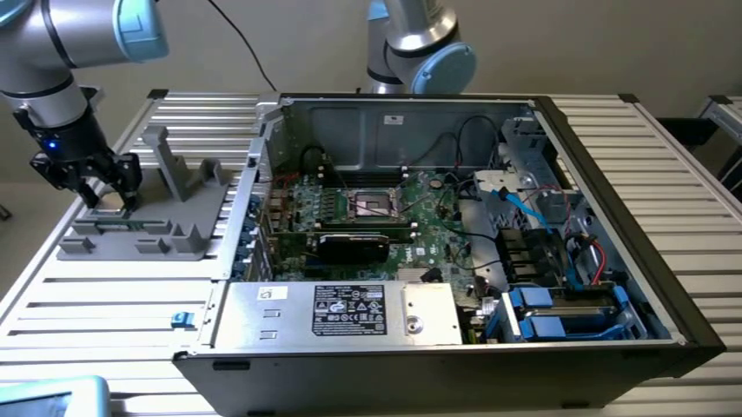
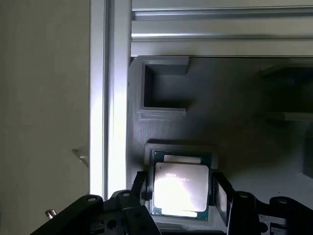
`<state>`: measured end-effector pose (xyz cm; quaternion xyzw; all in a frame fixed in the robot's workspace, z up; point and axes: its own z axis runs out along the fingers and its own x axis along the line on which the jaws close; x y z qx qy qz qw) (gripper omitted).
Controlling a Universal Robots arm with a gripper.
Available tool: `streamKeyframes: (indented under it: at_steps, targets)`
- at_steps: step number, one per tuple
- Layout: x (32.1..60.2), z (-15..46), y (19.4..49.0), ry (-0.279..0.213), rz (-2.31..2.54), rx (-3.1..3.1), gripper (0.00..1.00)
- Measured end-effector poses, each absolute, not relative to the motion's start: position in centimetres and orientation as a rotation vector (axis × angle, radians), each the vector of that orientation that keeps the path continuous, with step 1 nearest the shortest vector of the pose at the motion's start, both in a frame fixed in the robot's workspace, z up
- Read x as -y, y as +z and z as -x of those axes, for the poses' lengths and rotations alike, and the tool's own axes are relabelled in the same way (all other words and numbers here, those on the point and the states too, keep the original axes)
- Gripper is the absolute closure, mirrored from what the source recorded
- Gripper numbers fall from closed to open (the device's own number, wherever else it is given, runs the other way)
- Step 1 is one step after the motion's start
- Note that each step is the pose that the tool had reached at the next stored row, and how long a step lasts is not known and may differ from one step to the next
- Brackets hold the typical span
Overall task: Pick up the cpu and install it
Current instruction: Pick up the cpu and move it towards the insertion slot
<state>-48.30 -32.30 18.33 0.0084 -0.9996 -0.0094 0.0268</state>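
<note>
Right now one gripper (image 1: 102,201) stands low over the one grey fixture (image 1: 174,221), at the fixture's end on the exterior view's left. Its two fingers (image 2: 220,196) are spread wide, one on each side of the single cpu (image 2: 181,188). The jaws flank two opposite edges of the chip and sit just beside them; whether the pads actually touch it cannot be told.

The cpu lies flat in a shallow square recess of the fixture, shiny metal top facing up, not lifted. One empty square pocket (image 2: 164,90) is cut into the same fixture, near the chip's recess and apart from it. Two upright ribs rise from the fixture's middle.

The fixture rests on one slatted metal table (image 1: 69,295). Just beside the fixture, on the exterior view's right, lies one open computer case (image 1: 347,360). Inside it is one green motherboard (image 1: 440,230). The board carries one dark square socket (image 1: 374,205) with a metal frame, well apart from the fixture and the chip. At the case's far corner from the fixture are two blue drive holders (image 1: 536,313), stacked one by the other.
</note>
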Motion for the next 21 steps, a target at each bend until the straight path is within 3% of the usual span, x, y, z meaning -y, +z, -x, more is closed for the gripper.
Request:
streamKeyframes:
  at_steps: [5, 7, 8, 13, 21]
  targets:
    - [32.3, 48.3, 18.3, -0.029, -0.025, 3.087, 0.35]
    - [32.3, 48.3, 18.3, -0.029, -0.025, 3.086, 0.37]
    - [32.3, 48.3, 18.3, -0.029, -0.025, 3.087, 0.44]
    - [32.3, 48.3, 18.5, -0.029, -0.025, 3.086, 0.44]
    - [32.3, 48.2, 22.0, -0.029, -0.025, 3.087, 0.44]
